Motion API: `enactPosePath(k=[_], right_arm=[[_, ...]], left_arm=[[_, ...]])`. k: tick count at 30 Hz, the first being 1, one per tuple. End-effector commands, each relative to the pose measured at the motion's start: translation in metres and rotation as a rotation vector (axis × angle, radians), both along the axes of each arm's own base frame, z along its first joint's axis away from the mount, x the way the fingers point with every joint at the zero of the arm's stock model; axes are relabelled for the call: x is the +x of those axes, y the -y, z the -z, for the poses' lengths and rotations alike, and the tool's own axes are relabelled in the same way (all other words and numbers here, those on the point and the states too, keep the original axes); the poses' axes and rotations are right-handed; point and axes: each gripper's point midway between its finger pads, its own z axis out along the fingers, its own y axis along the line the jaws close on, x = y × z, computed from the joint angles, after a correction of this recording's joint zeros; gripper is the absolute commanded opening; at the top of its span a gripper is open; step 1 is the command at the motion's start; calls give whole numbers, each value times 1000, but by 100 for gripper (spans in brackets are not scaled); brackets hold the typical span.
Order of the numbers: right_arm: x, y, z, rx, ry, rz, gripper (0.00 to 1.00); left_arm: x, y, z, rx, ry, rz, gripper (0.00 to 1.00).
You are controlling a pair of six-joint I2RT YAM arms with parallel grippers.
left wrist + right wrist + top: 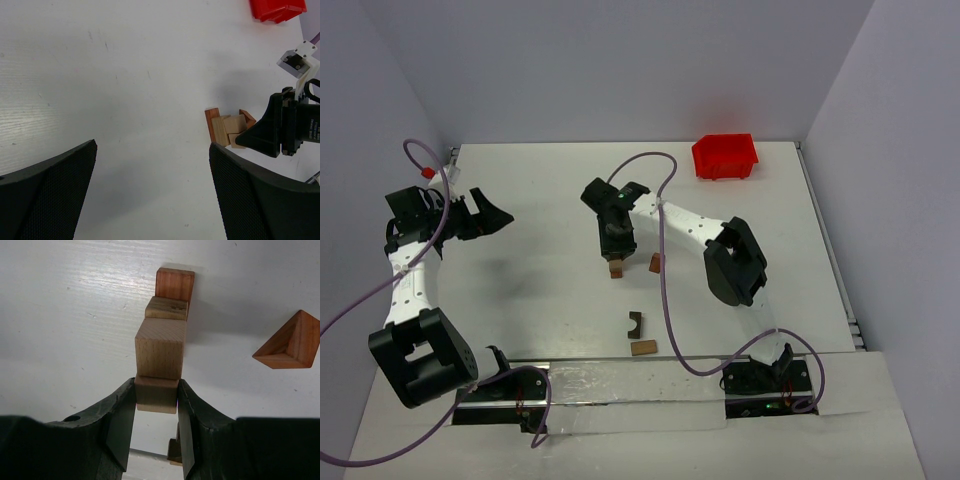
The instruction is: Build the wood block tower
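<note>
Pinching a wood block (pixel 156 396) in the right end effector (pixel 156 384), jaws narrow, set on top of the tower (pixel 161 347) just beyond the fingertips; hard to say from the wrist view whether fully seated. Could topple the narrow stack on release: looks slightly staggered, so a sideways drag from one pad while opening, or an off-centre top piece, would tip it. Safest to back straight off. With the left end effector (pixel 152 146) spread wide and empty, well off to the working one's left, no hindrance there. Just off its right side lies a triangular block (pixel 289 342) on the counter (pixel 60 315), near enough to clip in retreat. Behind the wrist, toward the arm bases, an arch block (pixel 635 322) and a bar (pixel 643 348); far beyond, a red bin (pixel 724 156), clear of the work.
</note>
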Motion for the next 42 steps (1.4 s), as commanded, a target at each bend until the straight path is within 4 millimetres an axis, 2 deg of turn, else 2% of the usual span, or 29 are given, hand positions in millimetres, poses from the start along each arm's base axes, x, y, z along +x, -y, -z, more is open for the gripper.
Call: enactPosePath(k=[1,42], right_arm=[[10,-6,-12,29,25,33,0],[15,-5,-5,31,3,45,0]], left_arm=[[5,-2,-8,10,51,19,99],[8,-3,-7,4,48,26,99]])
